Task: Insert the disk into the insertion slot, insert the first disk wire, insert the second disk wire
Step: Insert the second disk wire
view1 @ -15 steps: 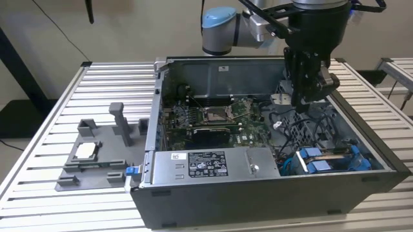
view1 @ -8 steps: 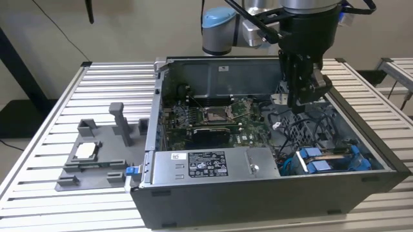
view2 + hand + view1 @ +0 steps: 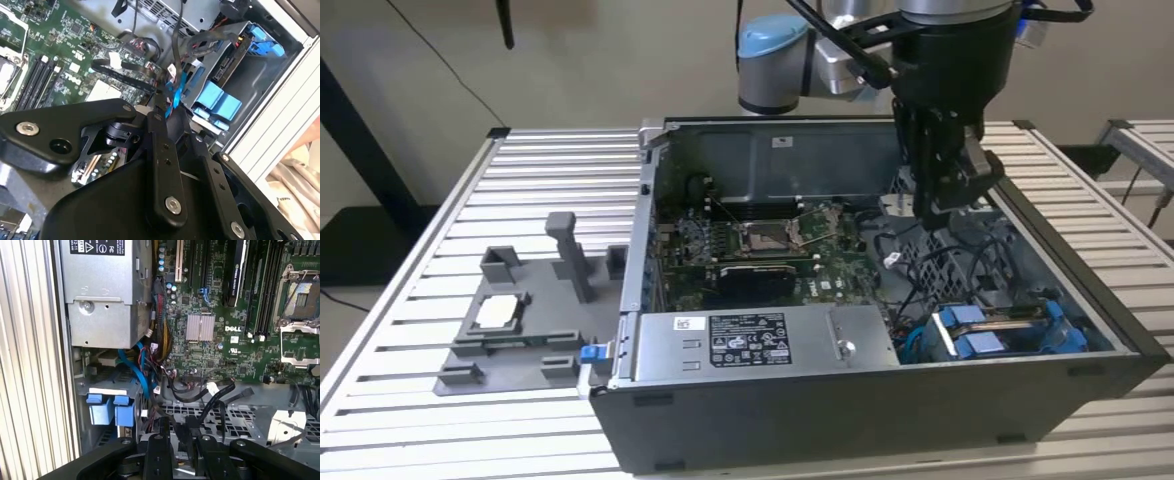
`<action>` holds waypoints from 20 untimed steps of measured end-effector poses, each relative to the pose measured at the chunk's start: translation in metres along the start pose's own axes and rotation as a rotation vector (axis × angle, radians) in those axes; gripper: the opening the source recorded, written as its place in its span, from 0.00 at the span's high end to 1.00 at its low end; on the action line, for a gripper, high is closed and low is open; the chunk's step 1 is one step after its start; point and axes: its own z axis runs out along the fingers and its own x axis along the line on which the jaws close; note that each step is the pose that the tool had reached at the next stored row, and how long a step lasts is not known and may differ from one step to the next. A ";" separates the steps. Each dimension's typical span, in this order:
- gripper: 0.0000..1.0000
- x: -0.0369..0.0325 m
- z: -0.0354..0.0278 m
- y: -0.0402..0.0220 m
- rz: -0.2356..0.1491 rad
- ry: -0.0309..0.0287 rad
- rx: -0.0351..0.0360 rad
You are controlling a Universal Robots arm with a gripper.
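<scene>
The gripper [image 3: 167,106] seems part open among black wires — silver-grey, blue-framed disk [image 3: 1003,325] sits in the insertion slot [image 3: 205,75].

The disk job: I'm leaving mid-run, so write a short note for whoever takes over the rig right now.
Gripper: above the open computer case, toward the exterior view's right, among loose black wires. Whether it holds one can't be told.
Disk: its blue tabs sit in the slot, so it looks inserted.
Left: both disk wires. Neither can be confirmed as plugged in.
</scene>
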 end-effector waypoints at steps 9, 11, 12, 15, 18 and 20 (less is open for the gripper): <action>0.73 -0.0045 -0.0035 0.0054 -0.009 0.0059 0.0281; 0.73 -0.0075 -0.0024 0.0068 -0.012 0.0145 0.0361; 0.73 -0.0081 -0.0019 0.0070 -0.013 0.0205 0.0388; 0.73 -0.0092 -0.0001 0.0074 -0.019 0.0441 0.0433; 0.73 -0.0093 0.0012 0.0077 -0.023 0.0592 0.0447; 0.73 -0.0093 0.0020 0.0078 -0.024 0.0631 0.0471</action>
